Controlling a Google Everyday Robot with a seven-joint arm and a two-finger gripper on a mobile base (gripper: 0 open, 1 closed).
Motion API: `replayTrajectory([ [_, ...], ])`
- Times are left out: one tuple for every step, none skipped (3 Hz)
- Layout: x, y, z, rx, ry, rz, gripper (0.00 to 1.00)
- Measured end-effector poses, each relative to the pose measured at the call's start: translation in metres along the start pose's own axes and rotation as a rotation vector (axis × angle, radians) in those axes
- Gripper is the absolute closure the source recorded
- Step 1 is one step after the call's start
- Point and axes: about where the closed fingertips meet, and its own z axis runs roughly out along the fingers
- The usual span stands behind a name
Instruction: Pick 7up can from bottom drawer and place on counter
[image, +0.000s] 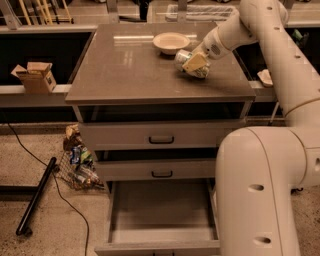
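The 7up can (183, 57) lies tilted in my gripper (193, 65), its shiny metal end facing left. The gripper is opening around it at the right rear of the counter (130, 70), with the can at or just above the surface; contact cannot be judged. The gripper's pale fingers (196, 62) cover most of the can. The bottom drawer (160, 207) is pulled open below, and its gray floor shows nothing in it.
A cream bowl (171, 42) stands on the counter just left and behind the can. Two closed drawer fronts (161, 138) sit above the open one. My white arm and base (260, 190) fill the right. A cardboard box (35, 76), a litter bag (77, 162) and a black pole (35, 196) are at left.
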Motion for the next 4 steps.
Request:
replayTrajectory([
  [0.001, -0.003, 0.002, -0.001, 0.003, 0.017, 0.12],
  [-0.005, -0.009, -0.011, 0.026, -0.002, 0.008, 0.00],
  [-0.012, -0.013, -0.030, 0.055, -0.012, -0.012, 0.00],
  [-0.020, -0.007, -0.073, 0.082, -0.006, -0.079, 0.00],
])
